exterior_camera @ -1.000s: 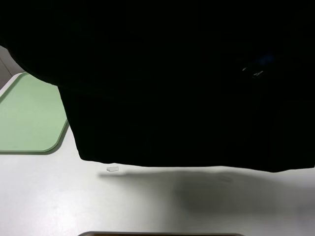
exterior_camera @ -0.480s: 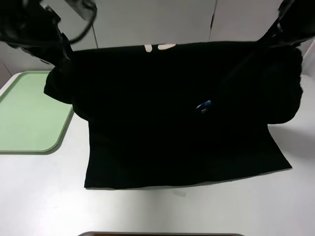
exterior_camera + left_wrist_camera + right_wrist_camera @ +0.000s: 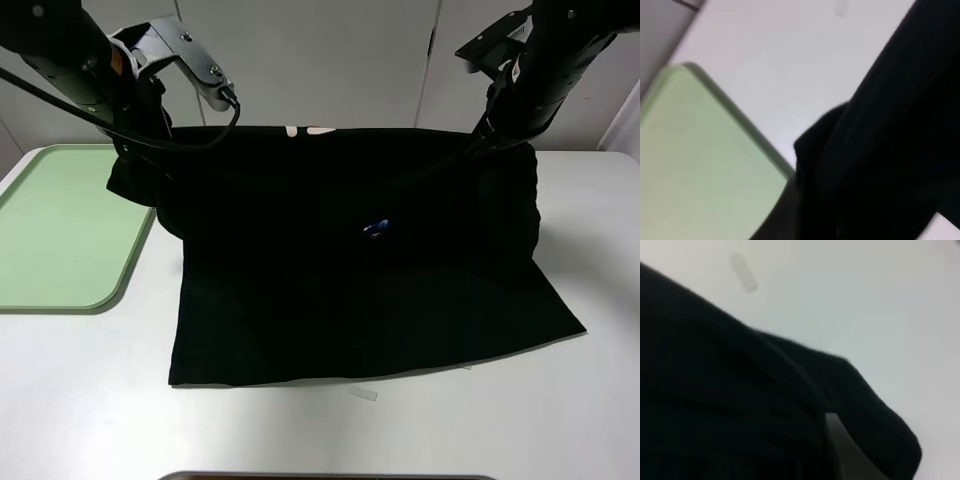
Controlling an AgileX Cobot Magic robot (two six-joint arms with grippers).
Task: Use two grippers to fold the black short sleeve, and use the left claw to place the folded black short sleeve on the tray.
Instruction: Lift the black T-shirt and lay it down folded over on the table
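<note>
Now the black short sleeve [image 3: 350,290] hangs from its two upper corners, its lower half spread flat on the white bench [image 3: 90,400]. Fingers of the left claw [image 3: 136,155] and the right gripper [image 3: 497,135] pinch those corners. Beside the left claw lies the green tray [image 3: 50,240].

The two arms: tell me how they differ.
The left arm shows an orange ring, silver plate and looping cable; the right arm looks all black. The left arm stands by the green tray; the right arm far from it. Both hold the black shirt up.
</note>
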